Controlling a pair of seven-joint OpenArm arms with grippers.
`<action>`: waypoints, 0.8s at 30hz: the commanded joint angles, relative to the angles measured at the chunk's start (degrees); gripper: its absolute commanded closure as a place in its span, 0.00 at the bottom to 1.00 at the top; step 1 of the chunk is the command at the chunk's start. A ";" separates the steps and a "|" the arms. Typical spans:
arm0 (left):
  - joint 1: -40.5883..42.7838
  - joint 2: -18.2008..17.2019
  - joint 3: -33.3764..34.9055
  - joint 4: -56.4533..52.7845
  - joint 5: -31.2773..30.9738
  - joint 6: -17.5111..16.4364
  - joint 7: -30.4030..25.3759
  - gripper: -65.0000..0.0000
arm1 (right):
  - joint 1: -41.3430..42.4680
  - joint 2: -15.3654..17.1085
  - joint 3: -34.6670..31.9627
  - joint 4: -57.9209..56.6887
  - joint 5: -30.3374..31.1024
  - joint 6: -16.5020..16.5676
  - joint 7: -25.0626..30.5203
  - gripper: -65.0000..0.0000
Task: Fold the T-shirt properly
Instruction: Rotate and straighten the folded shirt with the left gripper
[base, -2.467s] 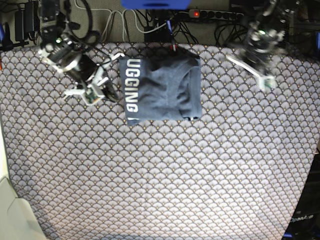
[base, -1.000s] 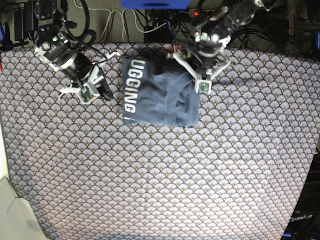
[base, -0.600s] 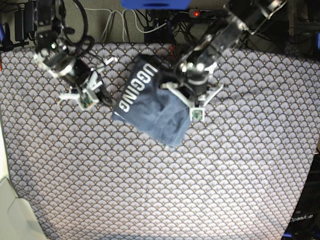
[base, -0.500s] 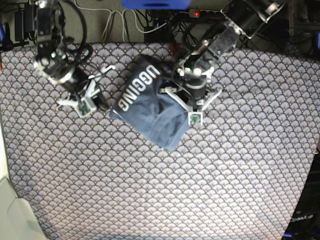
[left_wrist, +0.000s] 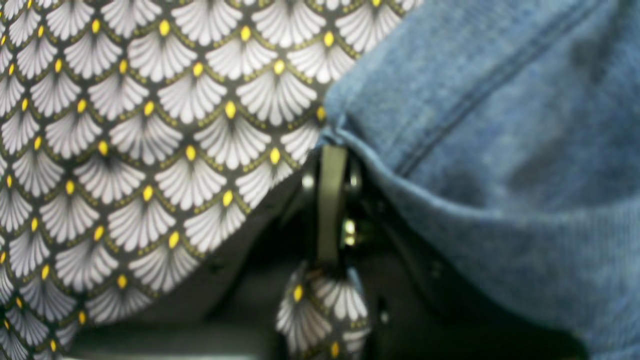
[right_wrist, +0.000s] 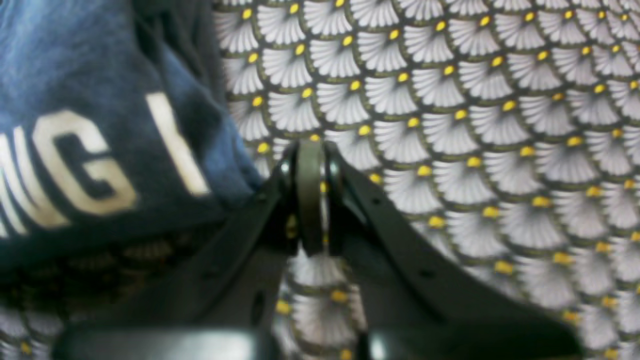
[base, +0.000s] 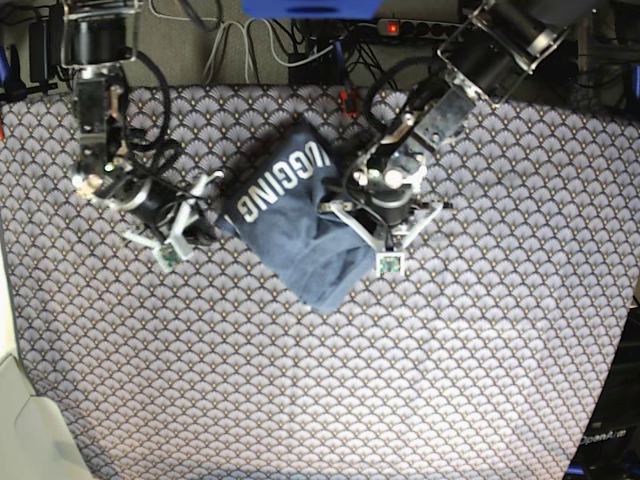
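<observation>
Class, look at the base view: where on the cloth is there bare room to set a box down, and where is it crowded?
Bare: the near tablecloth below the T-shirt. Crowded: the far strip, with the left gripper and right gripper flanking the shirt.

The folded T-shirt (base: 295, 215) lies skewed on the tablecloth (base: 330, 380), nearer its far edge than its near edge and about midway between its side edges. The left gripper (base: 352, 232) sits at the shirt's right side, the right gripper (base: 213, 205) just beside its lettered left corner.
</observation>
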 joint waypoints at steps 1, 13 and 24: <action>-1.41 0.17 -0.11 0.53 0.13 -0.32 -0.41 0.99 | 0.27 -0.21 0.08 0.90 0.97 0.36 1.52 1.00; -4.04 5.27 -0.11 -3.60 0.22 -0.41 -0.59 0.99 | -8.87 -3.11 -5.19 7.23 0.97 0.36 2.05 1.00; -6.77 5.88 -0.11 -3.69 0.22 -0.50 -0.59 0.99 | -13.53 -3.02 -7.13 12.33 0.97 0.36 1.70 1.00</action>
